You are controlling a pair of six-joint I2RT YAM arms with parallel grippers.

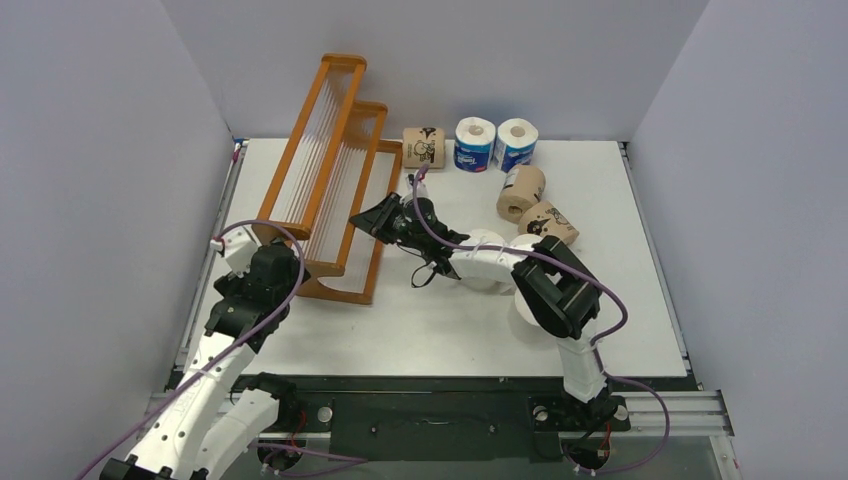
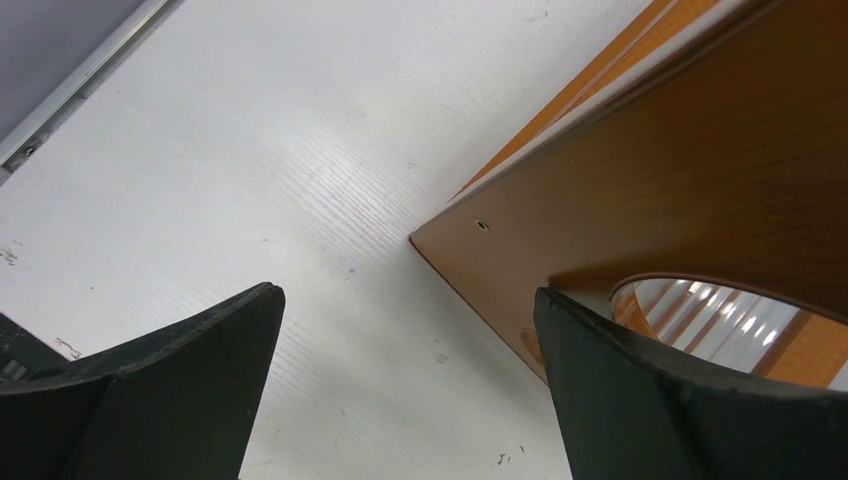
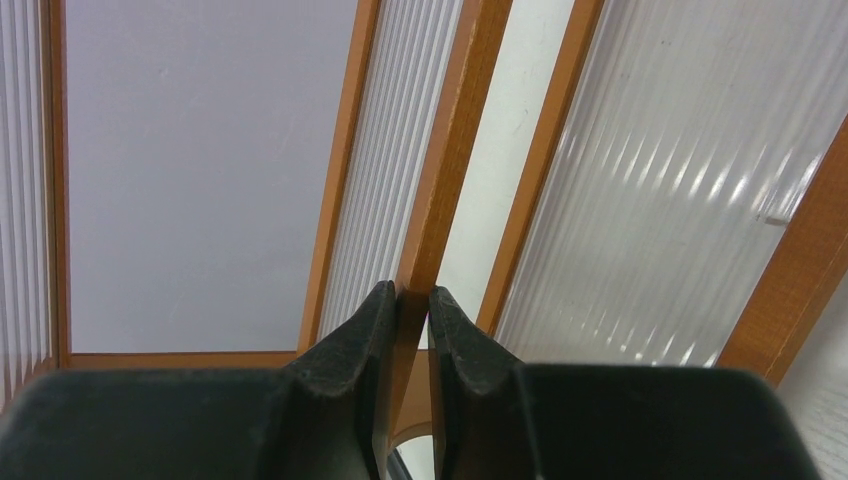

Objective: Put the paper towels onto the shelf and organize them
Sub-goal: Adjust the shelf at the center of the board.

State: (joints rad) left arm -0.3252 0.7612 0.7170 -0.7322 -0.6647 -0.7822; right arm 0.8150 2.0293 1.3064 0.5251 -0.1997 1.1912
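Note:
The orange-brown wooden shelf (image 1: 330, 170) stands angled on the left half of the table. My right gripper (image 1: 372, 222) is shut on one of its thin rails (image 3: 455, 150), which sits between the fingertips (image 3: 370, 310). My left gripper (image 2: 410, 300) is open and empty well above the table, beside the near side panel (image 2: 680, 180) with its oval cutout. The paper towels lie on the table right of the shelf: a brown roll (image 1: 424, 147), two blue-and-white rolls (image 1: 475, 144) (image 1: 517, 143), two more brown rolls (image 1: 521, 191) (image 1: 548, 222), and white rolls (image 1: 487, 243) partly hidden under my right arm.
Grey walls enclose the white table (image 1: 430, 330) on the left, back and right. A metal rail (image 1: 205, 260) runs along its left edge, close to my left arm. Purple cables loop around both arms.

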